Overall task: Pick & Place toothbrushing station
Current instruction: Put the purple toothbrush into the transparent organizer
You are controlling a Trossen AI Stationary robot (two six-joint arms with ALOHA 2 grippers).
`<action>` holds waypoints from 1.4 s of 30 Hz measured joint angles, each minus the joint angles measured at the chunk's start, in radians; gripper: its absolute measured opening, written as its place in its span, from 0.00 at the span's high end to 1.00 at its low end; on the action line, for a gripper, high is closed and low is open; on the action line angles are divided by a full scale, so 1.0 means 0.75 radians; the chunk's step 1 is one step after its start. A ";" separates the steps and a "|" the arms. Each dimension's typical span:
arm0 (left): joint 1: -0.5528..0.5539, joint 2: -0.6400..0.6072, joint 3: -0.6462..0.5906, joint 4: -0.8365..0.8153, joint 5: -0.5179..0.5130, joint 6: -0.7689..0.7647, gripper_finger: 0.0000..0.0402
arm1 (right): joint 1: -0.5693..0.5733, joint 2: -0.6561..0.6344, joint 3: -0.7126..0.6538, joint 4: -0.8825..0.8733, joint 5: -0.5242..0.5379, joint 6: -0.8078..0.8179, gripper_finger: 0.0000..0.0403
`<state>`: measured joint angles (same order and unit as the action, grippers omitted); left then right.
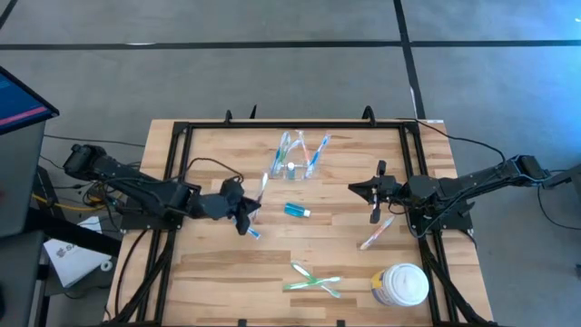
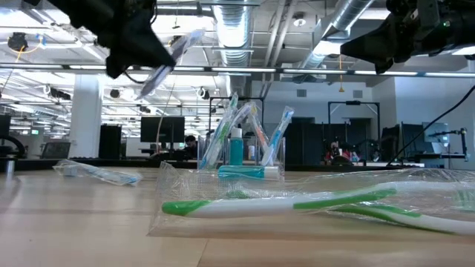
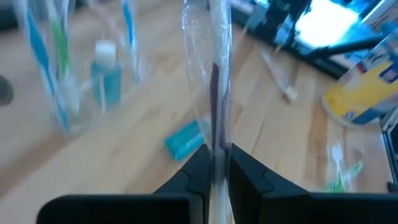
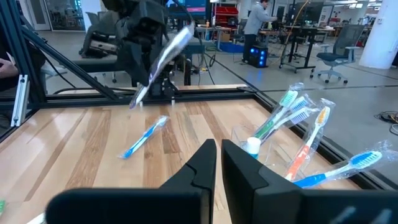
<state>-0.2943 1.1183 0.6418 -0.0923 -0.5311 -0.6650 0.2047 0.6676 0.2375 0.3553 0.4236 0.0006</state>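
A clear holder [image 1: 295, 160] stands at the table's far middle with several toothbrushes and a small teal bottle in it. A teal tube [image 1: 297, 211] lies just in front of it. My left gripper [image 1: 247, 211], left of the tube, is shut on a whitish toothbrush in a clear wrapper [image 4: 163, 57]. A blue toothbrush [image 4: 144, 138] lies flat on the table below it. My right gripper [image 1: 375, 195] hovers shut and holds nothing, right of the tube. My left gripper pinches the wrapped toothbrush [image 3: 214, 140] between its two fingers [image 3: 199, 168], part way along its length. The fingers come from the table's left, slanting a little downward. The brush is lifted clear of the table and tilted, its longer part [image 2: 169, 58] rising past the fingers.
Two green wrapped toothbrushes [image 1: 313, 280] lie crossed near the front edge. A white round jar [image 1: 401, 284] stands at the front right. A whitish-orange toothbrush [image 1: 375, 232] lies near my right gripper. A black frame [image 1: 182, 136] edges the table.
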 joint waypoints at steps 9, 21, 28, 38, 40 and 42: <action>0.053 0.001 0.000 0.222 -0.012 0.291 0.92 | 0.000 0.007 -0.001 0.051 -0.001 0.000 0.96; 0.115 0.116 0.001 0.582 -0.009 0.589 0.93 | -0.113 0.281 -0.001 0.403 -0.001 -0.015 0.96; 0.162 0.255 0.001 0.806 0.041 0.710 0.93 | -0.184 0.476 0.000 0.708 -0.008 -0.014 0.96; 0.245 0.429 0.001 1.002 0.143 0.717 0.93 | -0.234 0.718 0.131 0.810 -0.169 -0.014 0.96; 0.248 0.451 0.001 1.023 0.151 0.716 0.93 | -0.247 0.775 0.179 0.811 -0.185 -0.012 0.96; 0.248 0.467 0.001 1.026 0.151 0.717 0.93 | -0.258 0.831 0.228 0.809 -0.212 -0.011 0.96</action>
<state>-0.1085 1.4688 0.6422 0.6769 -0.4175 -0.1276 0.0109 1.2906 0.4086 0.9620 0.2648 -0.0077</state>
